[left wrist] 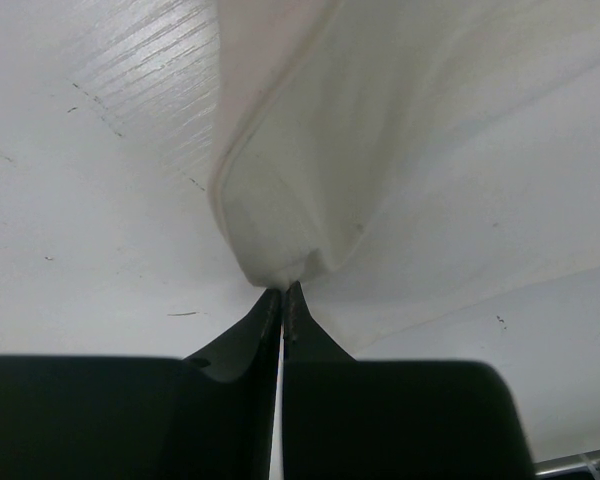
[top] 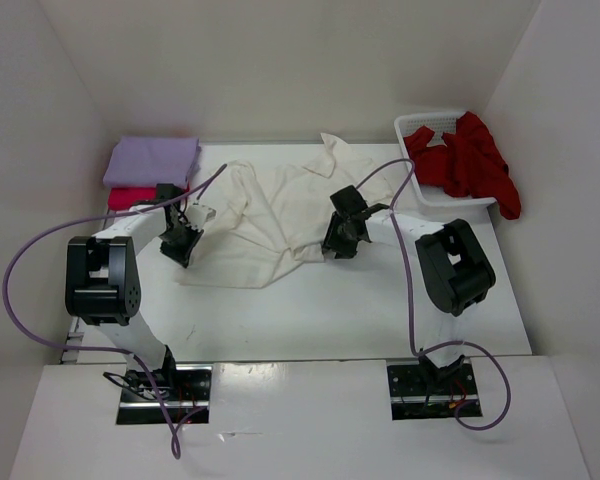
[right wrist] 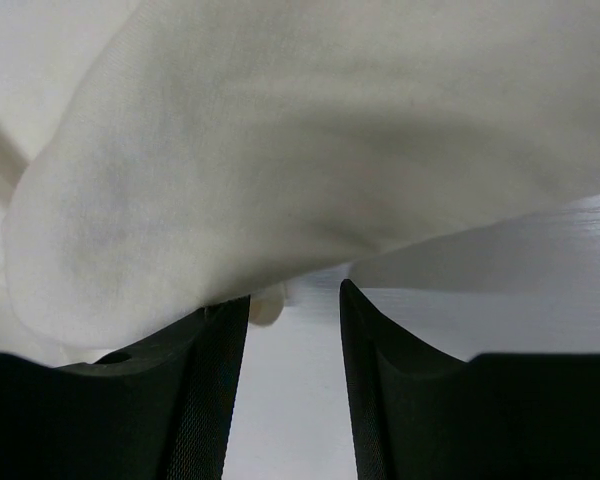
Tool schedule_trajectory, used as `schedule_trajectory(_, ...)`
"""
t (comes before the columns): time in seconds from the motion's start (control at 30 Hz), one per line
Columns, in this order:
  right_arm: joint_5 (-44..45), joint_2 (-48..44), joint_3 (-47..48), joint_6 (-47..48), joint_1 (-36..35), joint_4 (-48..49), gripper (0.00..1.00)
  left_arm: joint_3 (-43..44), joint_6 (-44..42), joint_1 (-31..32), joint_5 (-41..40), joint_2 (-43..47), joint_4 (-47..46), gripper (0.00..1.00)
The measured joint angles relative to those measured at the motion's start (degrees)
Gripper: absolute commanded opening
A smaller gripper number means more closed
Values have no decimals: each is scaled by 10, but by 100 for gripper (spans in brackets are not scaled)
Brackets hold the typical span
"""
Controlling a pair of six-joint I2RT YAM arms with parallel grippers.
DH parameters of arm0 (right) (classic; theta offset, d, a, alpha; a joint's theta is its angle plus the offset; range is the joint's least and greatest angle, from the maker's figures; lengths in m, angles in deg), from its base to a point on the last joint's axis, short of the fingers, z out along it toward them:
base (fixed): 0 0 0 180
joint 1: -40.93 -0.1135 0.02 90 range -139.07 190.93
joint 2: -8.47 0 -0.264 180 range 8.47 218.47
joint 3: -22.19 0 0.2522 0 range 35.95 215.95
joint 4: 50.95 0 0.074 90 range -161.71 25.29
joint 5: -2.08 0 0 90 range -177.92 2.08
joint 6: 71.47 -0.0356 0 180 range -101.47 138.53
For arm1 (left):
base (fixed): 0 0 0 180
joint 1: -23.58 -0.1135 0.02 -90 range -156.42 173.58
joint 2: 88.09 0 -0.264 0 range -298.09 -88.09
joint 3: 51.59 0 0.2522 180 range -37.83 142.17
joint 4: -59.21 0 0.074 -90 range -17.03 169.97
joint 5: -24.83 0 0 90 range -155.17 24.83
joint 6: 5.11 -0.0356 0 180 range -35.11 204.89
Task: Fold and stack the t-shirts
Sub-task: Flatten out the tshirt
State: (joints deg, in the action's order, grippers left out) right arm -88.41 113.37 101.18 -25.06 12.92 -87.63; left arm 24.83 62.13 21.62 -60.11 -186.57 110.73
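Lavender t-shirt (top: 152,160) folded far left, stacked on magenta-pink t-shirt (top: 128,198): two look done. Cream t-shirt (top: 270,220) mid-table, rumpled, not yet folded. Left gripper (left wrist: 282,298): fingers pressed together, pinching cream hem. Right gripper (right wrist: 294,300): fingers spread, cloth draped just ahead, nothing clamped. Dark red t-shirt (top: 475,165) draped over white lattice basket (top: 418,126), waiting. Roughly halfway.

Top cam looks down from behind at the whole table (top: 330,310); both wrist cams sit tight on its cream shirt (top: 270,220).
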Motion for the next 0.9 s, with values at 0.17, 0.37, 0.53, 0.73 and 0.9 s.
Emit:
schedule_trajectory(0.17, -11, 0, 0, 0, -3, 10, 48, 0, 0, -5, -4, 0, 2, 0)
schedule_trajectory(0.37, -25, 0, 3, -1, -9, 22, 60, 0, 0, -6, -4, 0, 3, 0)
schedule_trajectory(0.53, -33, 22, 31, 0, -10, 29, 55, 0, 0, -10, -5, 0, 4, 0)
schedule_trajectory(0.73, -47, 59, 45, -2, -4, 44, 0, 0, -11, -10, -7, 0, 4, 0)
schedule_trajectory(0.9, -23, 30, 45, 1, 2, 7, 0, 1, -14, -10, -16, 1, 9, 0)
